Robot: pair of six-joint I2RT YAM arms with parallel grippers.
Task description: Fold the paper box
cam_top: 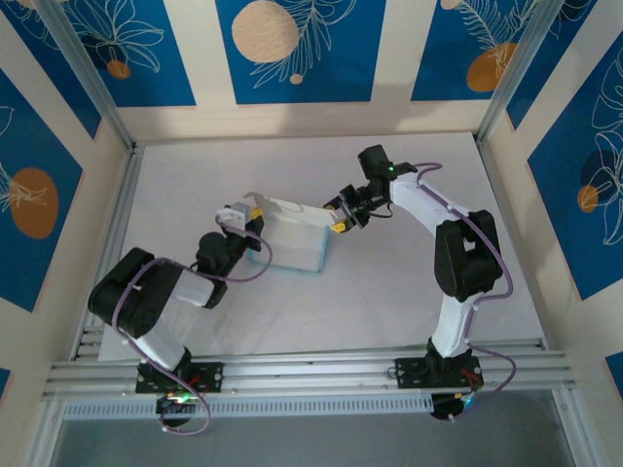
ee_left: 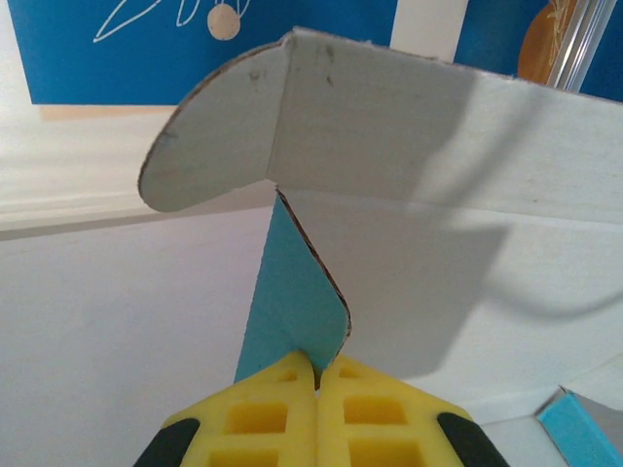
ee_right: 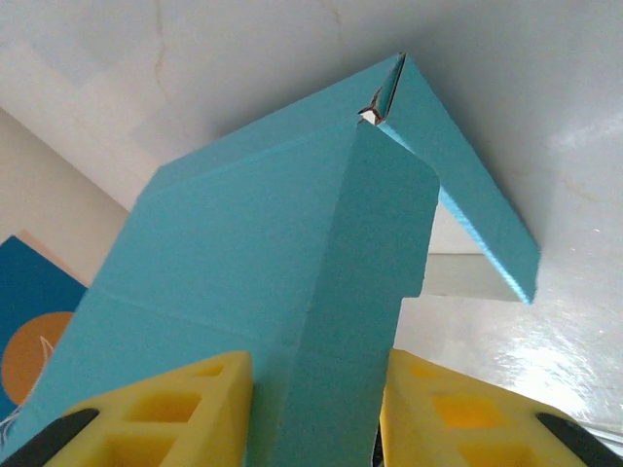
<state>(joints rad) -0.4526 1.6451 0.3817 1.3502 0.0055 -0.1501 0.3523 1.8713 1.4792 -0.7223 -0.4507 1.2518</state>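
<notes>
One paper box point(cam_top: 292, 243) sits half-folded near the middle of the tabletop point(cam_top: 409, 302), its edges cut off in both wrist views (from above, its inside is hard to make out). There are two claws. The left gripper point(ee_left: 316, 384) is clenched on one of its blue flaps, and the right gripper point(ee_right: 316, 404) is closing on a blue panel between its pads.

Left arm point(cam_top: 156, 302) and right arm point(cam_top: 458, 255): white shells, black joint housings. Thin purple cables point(cam_top: 240, 276) loop along both. Black base plates point(cam_top: 180, 375) with small red parts and a green light at each. Another green light point(cam_top: 391, 169) near the right wrist. Left tool point(ee_left: 316, 368) and right tool point(ee_right: 316, 389): yellow pads point(ee_left: 258, 420) with square cut-out pockets, black holders at the outer corners.
</notes>
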